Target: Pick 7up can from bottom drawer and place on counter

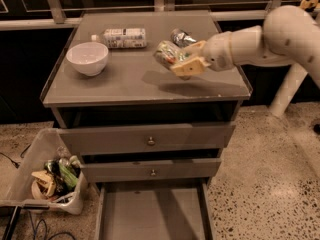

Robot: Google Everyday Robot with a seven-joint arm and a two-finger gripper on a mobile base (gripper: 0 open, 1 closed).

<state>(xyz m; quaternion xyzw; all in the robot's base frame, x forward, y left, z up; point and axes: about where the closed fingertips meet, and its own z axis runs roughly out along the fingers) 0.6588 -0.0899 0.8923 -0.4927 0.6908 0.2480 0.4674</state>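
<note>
My gripper point(184, 60) is shut on the 7up can point(167, 54), a silver can with green print, held tilted on its side a little above the counter point(125, 79). It is over the counter's right half, in front of a plainer silver can point(180, 36) lying at the back. My white arm reaches in from the right. The bottom drawer point(150, 211) is pulled out at the foot of the cabinet, and its flat grey floor shows nothing on it.
A white bowl point(87, 58) stands at the counter's left. A white-labelled clear bottle point(120, 37) lies at the back. Two upper drawers with round knobs point(150, 141) stand slightly out. A clear bin of rubbish point(47, 176) sits on the floor at left.
</note>
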